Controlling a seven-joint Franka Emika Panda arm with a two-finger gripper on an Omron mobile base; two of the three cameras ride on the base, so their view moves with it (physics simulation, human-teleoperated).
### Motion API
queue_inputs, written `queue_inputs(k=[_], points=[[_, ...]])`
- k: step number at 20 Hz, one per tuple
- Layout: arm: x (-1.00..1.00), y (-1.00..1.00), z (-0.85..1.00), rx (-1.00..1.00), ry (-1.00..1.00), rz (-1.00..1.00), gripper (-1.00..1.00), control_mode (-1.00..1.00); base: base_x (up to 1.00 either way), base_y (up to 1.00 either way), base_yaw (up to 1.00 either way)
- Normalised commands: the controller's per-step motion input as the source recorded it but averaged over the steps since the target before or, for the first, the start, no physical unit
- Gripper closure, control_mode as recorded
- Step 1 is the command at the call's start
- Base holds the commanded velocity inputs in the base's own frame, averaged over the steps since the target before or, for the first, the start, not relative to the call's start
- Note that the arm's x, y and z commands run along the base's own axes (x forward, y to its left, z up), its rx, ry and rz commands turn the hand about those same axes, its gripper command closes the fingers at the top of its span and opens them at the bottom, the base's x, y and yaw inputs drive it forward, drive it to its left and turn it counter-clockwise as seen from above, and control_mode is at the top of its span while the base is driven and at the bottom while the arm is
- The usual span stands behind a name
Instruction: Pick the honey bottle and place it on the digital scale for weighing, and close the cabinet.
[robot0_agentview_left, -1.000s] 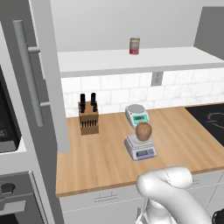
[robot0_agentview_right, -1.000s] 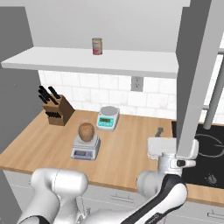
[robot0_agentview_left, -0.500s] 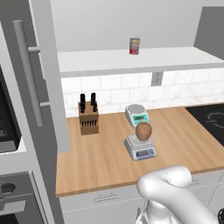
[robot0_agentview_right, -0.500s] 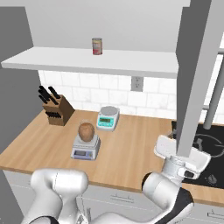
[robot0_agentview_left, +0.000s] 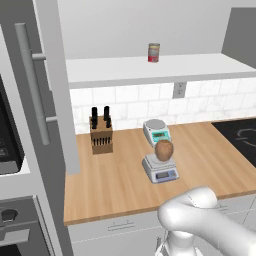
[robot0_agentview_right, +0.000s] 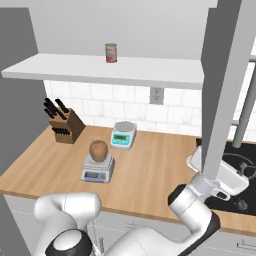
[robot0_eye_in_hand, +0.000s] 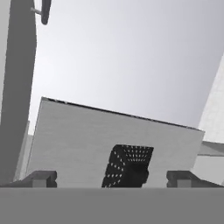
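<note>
The honey bottle (robot0_agentview_left: 163, 150) sits upright on the platter of the digital scale (robot0_agentview_left: 161, 169), which stands on the wooden desk (robot0_agentview_left: 115, 185) a little in from the front edge, roughly midway along it. Directly behind it, close to the tiled back wall, is a second scale (robot0_agentview_left: 156, 132) with a teal-green panel, and toward the back left corner of the desk stands a knife block (robot0_agentview_left: 101, 135). A red-labelled can (robot0_agentview_left: 154, 52) stands on the white shelf (robot0_agentview_left: 150, 67) of the cabinet (robot0_agentview_right: 227, 85) above the desk; the cabinet is open, its door swung out edge-on at the right end in the right base view. In that view the arm reaches to the lower edge of this door, over the black cooktop (robot0_agentview_right: 235, 167) at the desk's right end. In the hand view the end effector (robot0_eye_in_hand: 111, 178) shows two dark fingertips (robot0_eye_in_hand: 40, 178) spread well apart near the bottom, nothing between them, facing a flat grey panel.
</note>
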Motion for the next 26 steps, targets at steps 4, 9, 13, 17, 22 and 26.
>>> queue_inputs(k=[4, 9, 13, 17, 22, 26], points=[[-0.26, -0.66, 0.18, 0.03, -0.12, 0.12, -1.00, -1.00, 0.00, 0.00, 0.00], [-0.44, -0.16, 0.53, -0.07, 0.00, 0.00, -1.00, -1.00, 0.00, 0.00, 0.00], [-0.41, 0.28, 0.57, -0.19, 0.00, -0.04, -1.00, -1.00, 0.00, 0.00, 0.00], [-0.52, 0.61, 0.46, -0.16, -0.06, -0.04, -1.00, -1.00, 0.00, 0.00, 0.00], [-0.43, 0.56, 0.67, -0.09, -0.17, -0.03, -1.00, -1.00, 0.00, 0.00, 0.00], [-0.38, 0.45, 1.00, -0.19, -0.04, -0.01, -1.00, -1.00, 0.00, 0.00, 0.00]])
